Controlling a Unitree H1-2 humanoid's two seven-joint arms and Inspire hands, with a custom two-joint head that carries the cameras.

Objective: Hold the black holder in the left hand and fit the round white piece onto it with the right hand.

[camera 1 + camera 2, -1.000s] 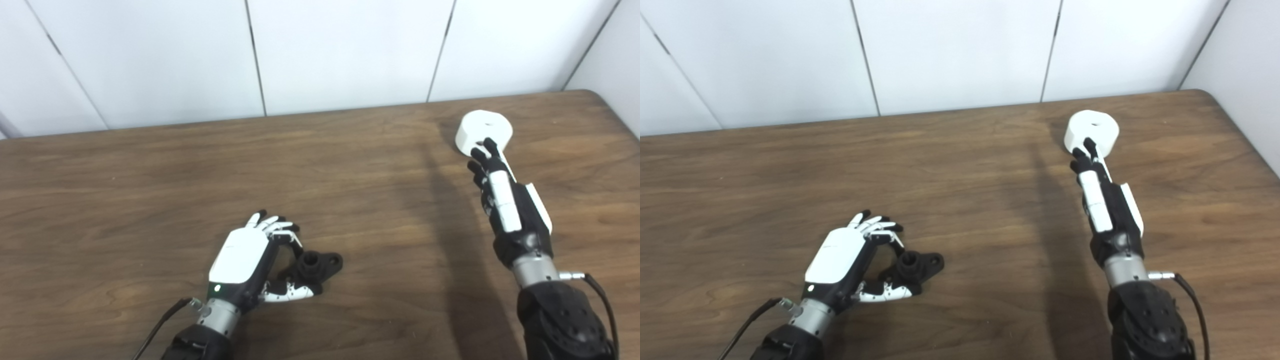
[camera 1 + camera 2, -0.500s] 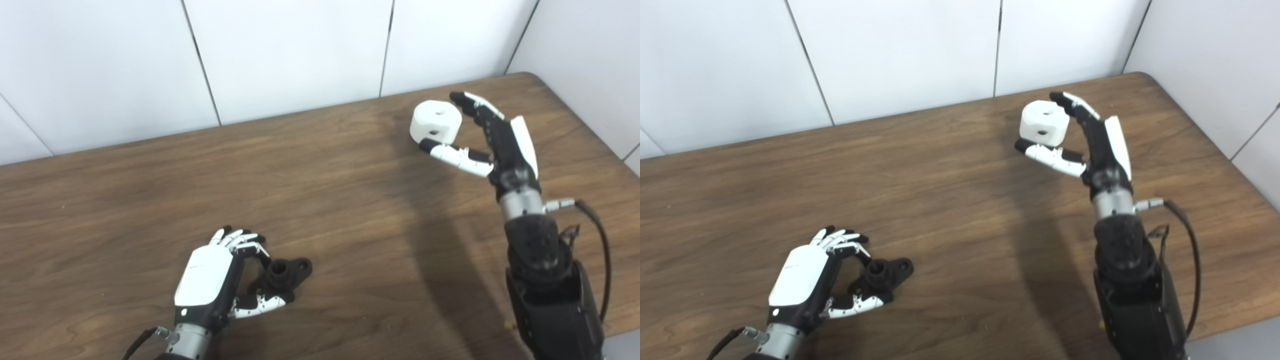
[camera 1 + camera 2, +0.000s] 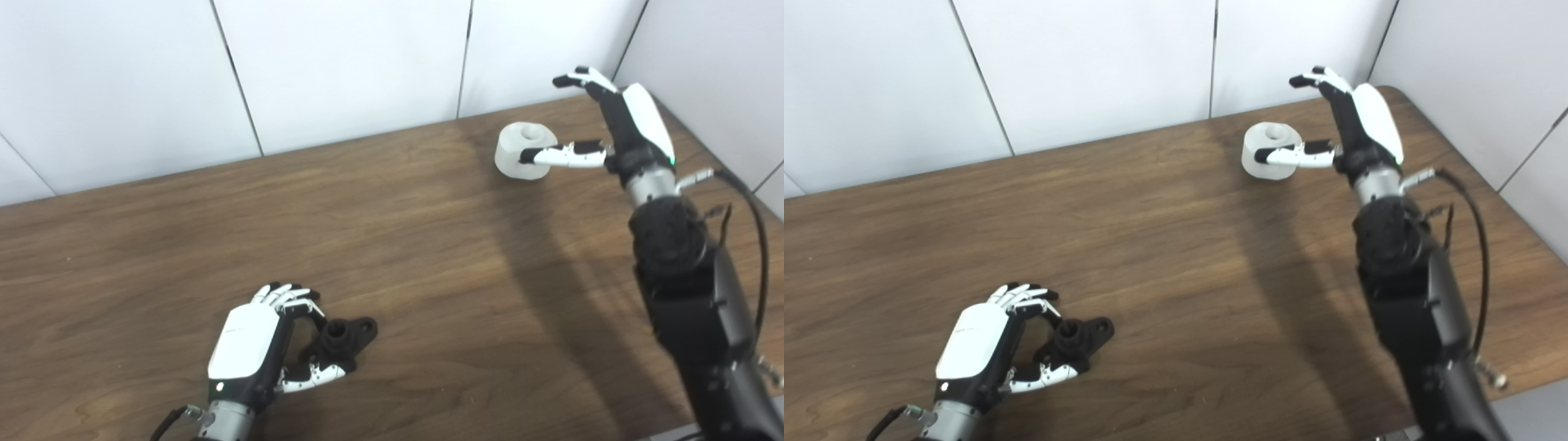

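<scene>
Your right hand (image 3: 618,122) hangs open above the table's (image 3: 392,245) far right corner, thumb stretched in front of the round white piece (image 3: 524,150), which sits on the wood, unheld. Your left hand (image 3: 257,346) curls loosely around the black holder (image 3: 343,340) near the front edge; you cannot tell whether it grips.

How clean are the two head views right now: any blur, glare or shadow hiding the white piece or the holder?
Left eye view: white piece looks soft and greyish, its edges smeared; a broad dark shadow band runs down the table below it. Right eye view: same shadow band; black holder sharp beside the left hand, details lost in its blackness. Right hand slightly blurred. No glare.
</scene>
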